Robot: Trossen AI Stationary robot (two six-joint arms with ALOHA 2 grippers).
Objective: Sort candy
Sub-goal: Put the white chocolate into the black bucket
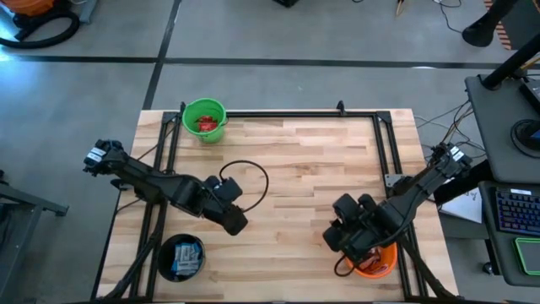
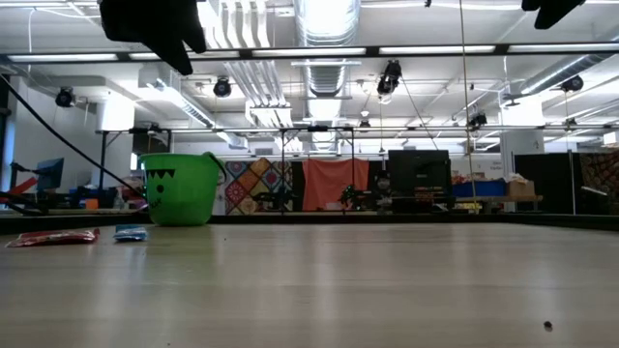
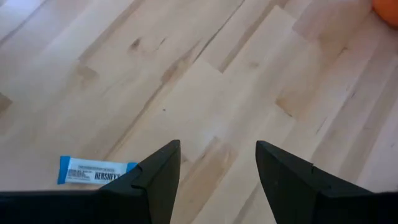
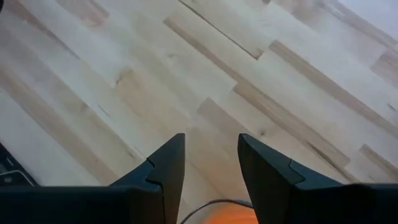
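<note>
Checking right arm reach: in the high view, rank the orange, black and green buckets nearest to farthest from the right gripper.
From the right gripper:
1. orange bucket, right beside it at the near right corner.
2. black bucket, across the table at the near left corner.
3. green bucket, far left edge.

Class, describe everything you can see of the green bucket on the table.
The green bucket is a small round pail, plastic by its look, standing upright near the table's far edge, left of centre. The low view shows a dark jagged-hair and face print on its side and a thin handle. Red packets lie inside it. Neither gripper touches it.
</note>
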